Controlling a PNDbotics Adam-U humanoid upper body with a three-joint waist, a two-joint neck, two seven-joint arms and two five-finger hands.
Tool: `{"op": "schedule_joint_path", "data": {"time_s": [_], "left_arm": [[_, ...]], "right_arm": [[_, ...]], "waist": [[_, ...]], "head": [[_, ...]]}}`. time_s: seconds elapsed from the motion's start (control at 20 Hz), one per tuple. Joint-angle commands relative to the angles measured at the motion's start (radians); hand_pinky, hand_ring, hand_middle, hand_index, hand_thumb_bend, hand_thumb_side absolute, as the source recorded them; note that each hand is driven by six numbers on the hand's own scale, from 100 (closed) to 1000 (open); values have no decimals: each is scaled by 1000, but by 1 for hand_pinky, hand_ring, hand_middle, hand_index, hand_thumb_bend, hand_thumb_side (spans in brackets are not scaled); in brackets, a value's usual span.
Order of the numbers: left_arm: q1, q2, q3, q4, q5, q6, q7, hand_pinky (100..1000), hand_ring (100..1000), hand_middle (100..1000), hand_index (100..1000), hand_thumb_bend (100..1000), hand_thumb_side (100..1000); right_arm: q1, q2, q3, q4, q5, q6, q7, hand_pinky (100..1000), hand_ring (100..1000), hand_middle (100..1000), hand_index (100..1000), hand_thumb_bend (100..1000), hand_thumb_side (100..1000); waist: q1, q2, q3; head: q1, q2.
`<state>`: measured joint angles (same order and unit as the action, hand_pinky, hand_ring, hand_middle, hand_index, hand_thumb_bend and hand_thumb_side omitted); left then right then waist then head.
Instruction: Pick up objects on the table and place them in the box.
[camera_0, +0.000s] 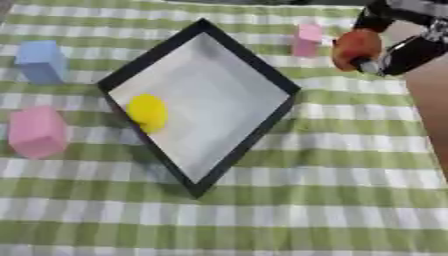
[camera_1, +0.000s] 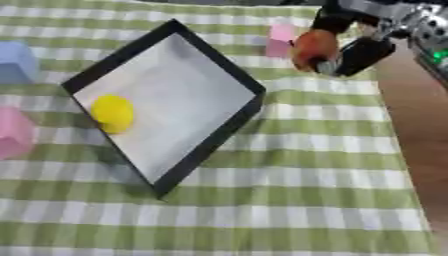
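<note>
A green-and-white checked cloth (camera_0: 332, 170) covers the table; the box (camera_0: 254, 60) has a matt black rim and pale, smooth floor.

Green-and-white checked tablecloth (camera_0: 306, 200) over a brown table (camera_0: 430, 100) edge.

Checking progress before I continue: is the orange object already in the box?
No, the right hand holds the orange object outside the box; only a yellow object lies inside.
</note>
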<state>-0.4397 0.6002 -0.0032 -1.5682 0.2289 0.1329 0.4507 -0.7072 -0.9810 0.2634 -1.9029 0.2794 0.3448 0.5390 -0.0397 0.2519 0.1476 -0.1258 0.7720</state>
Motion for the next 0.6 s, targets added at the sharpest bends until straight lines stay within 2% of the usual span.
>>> {"op": "schedule_joint_path", "data": {"time_s": [0.05, 0.3, 0.6], "left_arm": [[-5, 42, 16, -24, -2, -2, 4, 796, 735, 691, 778, 1000, 548], [-2, 42, 23, -32, -3, -4, 11, 796, 735, 693, 778, 1000, 552], [-8, 38, 24, -38, 1, -5, 16, 796, 736, 693, 778, 1000, 553]], "right_arm": [[-109, 47, 21, -49, 26, 12, 54, 770, 626, 533, 604, 248, 100], [-303, 243, 109, 19, 109, 5, 164, 770, 626, 540, 614, 243, 100], [-400, 425, 204, 174, 196, -36, 234, 763, 628, 547, 624, 217, 100]], "waist": [[-10, -36, 0], [-5, -43, -1], [-6, -44, 7]], "head": [[2, -2], [-3, -2], [-14, -2]]}}
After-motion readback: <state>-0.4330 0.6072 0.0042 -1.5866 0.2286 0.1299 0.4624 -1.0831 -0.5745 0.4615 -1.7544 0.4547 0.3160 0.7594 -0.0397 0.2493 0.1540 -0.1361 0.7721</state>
